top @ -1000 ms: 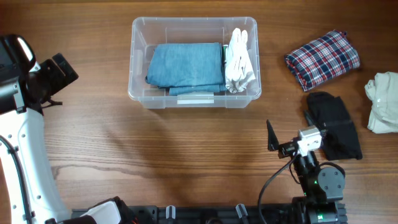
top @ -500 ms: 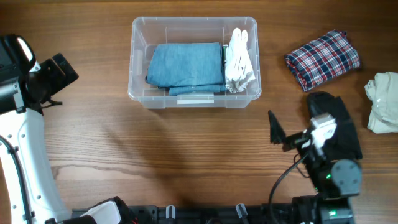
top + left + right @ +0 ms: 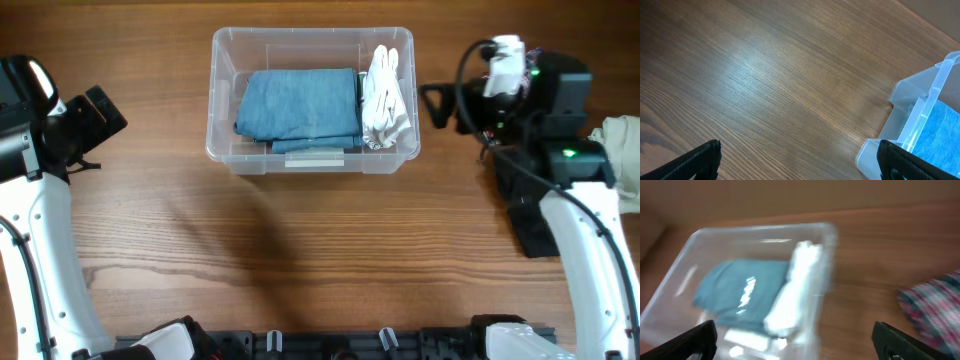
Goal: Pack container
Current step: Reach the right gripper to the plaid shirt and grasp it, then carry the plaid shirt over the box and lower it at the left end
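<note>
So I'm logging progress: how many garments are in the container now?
2: a folded blue garment filling the left and middle of the container, and a white garment along its right wall. Others may lie hidden beneath.

Wooden table filled most of the view, its grain running diagonally. The left gripper was spread wide: black fingers sat at the two lower corners, table showing between them. One corner of the container entered at right, with blue cloth inside.
</note>
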`<state>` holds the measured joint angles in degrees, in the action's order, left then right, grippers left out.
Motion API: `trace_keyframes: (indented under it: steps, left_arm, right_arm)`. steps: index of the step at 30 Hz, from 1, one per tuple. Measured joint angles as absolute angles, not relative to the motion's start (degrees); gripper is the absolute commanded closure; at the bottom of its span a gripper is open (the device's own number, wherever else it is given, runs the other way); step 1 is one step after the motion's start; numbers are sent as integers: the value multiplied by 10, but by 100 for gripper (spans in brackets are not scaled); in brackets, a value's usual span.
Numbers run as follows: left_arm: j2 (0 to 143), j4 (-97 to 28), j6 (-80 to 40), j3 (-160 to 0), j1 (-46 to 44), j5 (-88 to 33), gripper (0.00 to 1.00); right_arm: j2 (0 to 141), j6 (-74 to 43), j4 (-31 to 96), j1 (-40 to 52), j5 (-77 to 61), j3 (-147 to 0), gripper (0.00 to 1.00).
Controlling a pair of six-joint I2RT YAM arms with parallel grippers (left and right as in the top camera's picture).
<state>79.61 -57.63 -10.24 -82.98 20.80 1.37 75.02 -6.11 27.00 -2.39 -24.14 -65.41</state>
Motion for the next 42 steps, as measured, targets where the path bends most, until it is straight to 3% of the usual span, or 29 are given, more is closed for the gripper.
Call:
trace_keyframes:
  steps: [4, 8, 13, 20, 24, 26, 28, 36, 42]
  left_arm:
    - [796, -576, -102, -830, 208, 14, 0]
    - [796, -576, -102, -830, 208, 14, 0]
    - [796, -576, -102, -830, 208, 14, 0]
    - [796, -576, -102, -830, 208, 14, 0]
    - [796, -576, -102, -830, 208, 14, 0]
    - [796, -576, -102, -830, 208, 14, 0]
    - [796, -576, -102, -830, 208, 14, 0]
    - [796, -576, -102, -830, 208, 14, 0]
    - [796, -576, -102, -830, 208, 14, 0]
  right_arm:
    - [816, -181, 268, -164, -204, -658, 0]
    - [934, -258, 232, -231, -194, -658, 1]
    - [1064, -337, 133, -248, -194, -658, 3]
    - [1126, -380, 64, -249, -182, -658, 4]
    - [1141, -385, 38, -249, -163, -658, 27]
    - [1154, -379, 19, -249, -162, -661, 57]
    - [1160, -379, 14, -249, -160, -661, 95]
    - [1157, -296, -1, -253, -200, -664, 96]
    - [962, -183, 88, -252, -272, -660, 96]
